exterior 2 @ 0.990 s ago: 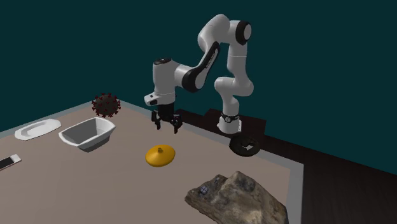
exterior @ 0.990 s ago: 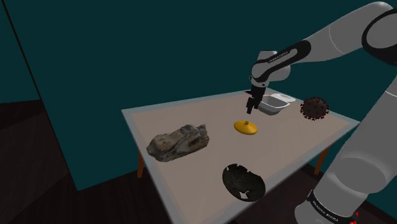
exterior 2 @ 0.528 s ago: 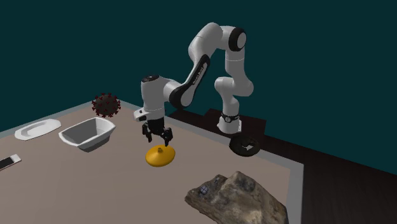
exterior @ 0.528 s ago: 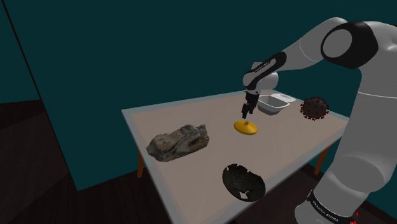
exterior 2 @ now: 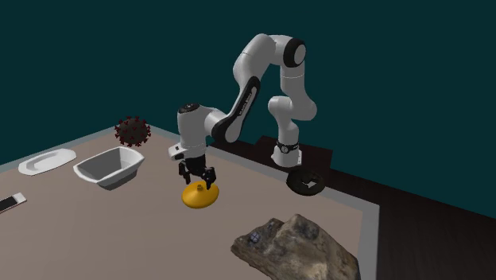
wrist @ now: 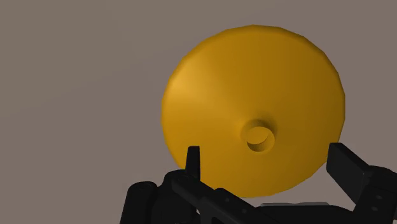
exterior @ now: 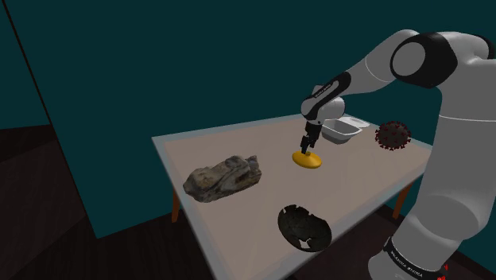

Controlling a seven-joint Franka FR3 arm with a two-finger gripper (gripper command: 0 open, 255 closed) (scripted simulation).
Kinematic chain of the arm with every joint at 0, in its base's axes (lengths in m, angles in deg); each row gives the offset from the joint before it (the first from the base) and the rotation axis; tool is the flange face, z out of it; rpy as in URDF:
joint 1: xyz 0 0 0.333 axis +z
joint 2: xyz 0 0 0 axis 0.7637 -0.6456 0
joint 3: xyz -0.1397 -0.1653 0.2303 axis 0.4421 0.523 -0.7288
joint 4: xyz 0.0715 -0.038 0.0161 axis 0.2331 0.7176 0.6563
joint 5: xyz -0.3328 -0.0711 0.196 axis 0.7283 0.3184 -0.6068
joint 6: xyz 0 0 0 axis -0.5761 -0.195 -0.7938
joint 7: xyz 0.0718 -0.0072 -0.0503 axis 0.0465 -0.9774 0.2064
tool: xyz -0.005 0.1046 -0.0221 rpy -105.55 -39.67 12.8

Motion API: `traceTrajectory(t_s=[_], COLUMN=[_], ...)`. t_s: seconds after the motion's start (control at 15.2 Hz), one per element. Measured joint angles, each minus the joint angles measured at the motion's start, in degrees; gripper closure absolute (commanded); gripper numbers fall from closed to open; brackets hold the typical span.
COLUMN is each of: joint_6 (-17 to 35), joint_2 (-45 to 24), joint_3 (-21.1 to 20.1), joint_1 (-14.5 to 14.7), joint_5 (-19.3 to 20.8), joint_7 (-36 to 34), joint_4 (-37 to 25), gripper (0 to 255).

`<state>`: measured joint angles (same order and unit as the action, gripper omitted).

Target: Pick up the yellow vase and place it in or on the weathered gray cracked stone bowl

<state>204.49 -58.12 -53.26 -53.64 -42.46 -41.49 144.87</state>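
The yellow vase [exterior: 308, 160] is a squat, flat-bodied piece with a short neck, standing on the table's middle [exterior 2: 199, 196]. My gripper [exterior: 305, 147] hangs straight over it, open, with its fingertips low on either side of the neck [exterior 2: 199, 184]. In the wrist view the vase [wrist: 254, 108] lies just beyond the gripper [wrist: 267, 156], and the fingers do not touch it. The dark cracked bowl [exterior: 304, 227] sits at the table's near edge by the stand [exterior 2: 306, 184].
A large grey-brown rock [exterior: 222, 176] lies at the shoulder view's left [exterior 2: 298, 246]. Behind the vase stand a white tub [exterior: 340, 129] [exterior 2: 110, 167], a flat white dish [exterior 2: 48, 161] and a spiky dark red ball [exterior: 392, 136] [exterior 2: 132, 131].
The gripper has come down to just over the vase, staying open. The vase has not moved.
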Motion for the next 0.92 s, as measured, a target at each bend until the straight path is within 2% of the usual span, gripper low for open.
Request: traceTrajectory(t_s=[0.26, 0.33, 0.92], joint_6=[0.1, 0.1, 0.2], joint_2=[-0.1, -0.1, -0.1], joint_3=[0.0, 0.0, 0.0], joint_1=[0.0, 0.0, 0.0], joint_5=[-0.1, -0.1, -0.1], joint_7=[0.0, 0.0, 0.0], joint_4=[0.0, 0.0, 0.0], gripper=[0, 255, 255])
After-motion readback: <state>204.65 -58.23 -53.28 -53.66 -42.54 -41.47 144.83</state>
